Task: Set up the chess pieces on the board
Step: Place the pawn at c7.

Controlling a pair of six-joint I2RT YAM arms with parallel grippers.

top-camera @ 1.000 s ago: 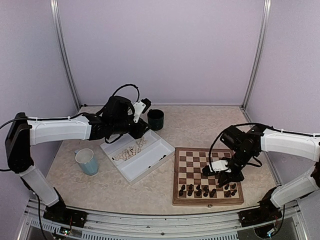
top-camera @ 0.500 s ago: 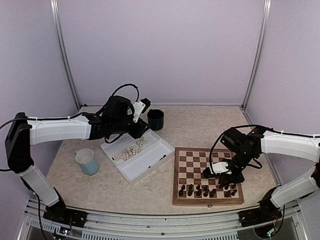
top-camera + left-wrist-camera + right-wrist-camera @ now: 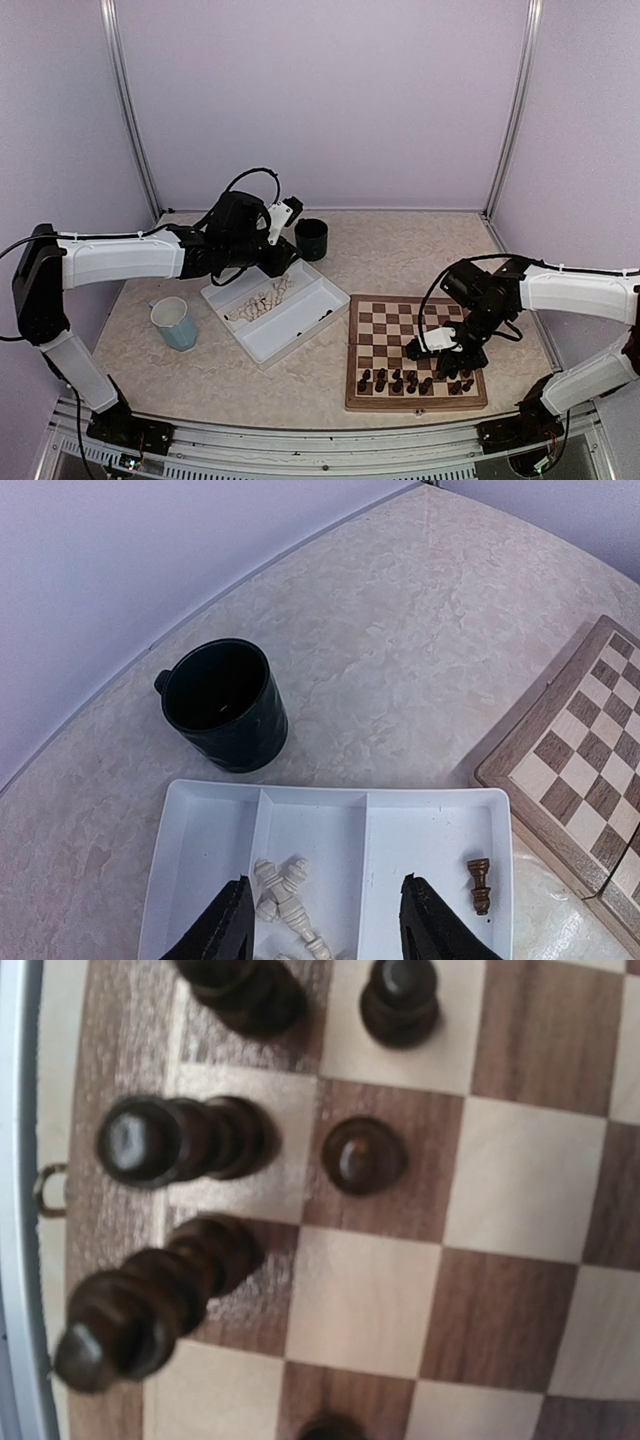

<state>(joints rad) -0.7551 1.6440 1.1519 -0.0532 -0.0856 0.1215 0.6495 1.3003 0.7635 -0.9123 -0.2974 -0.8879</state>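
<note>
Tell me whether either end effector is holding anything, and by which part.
The left end effector hangs open over the tray, holding nothing. The right end effector sits low among the dark pieces; whether it grips one cannot be told.

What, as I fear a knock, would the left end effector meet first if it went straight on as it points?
Probably the pale beige wooden chess pieces lying in the white plastic tray, which sit ahead of the open left end effector; its height above them is unclear.

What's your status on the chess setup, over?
Left hand open above the tray. Right hand low over dark pieces on the board, grip unclear. Pale pieces and one dark piece lying in tray. Nothing blocking.
</note>
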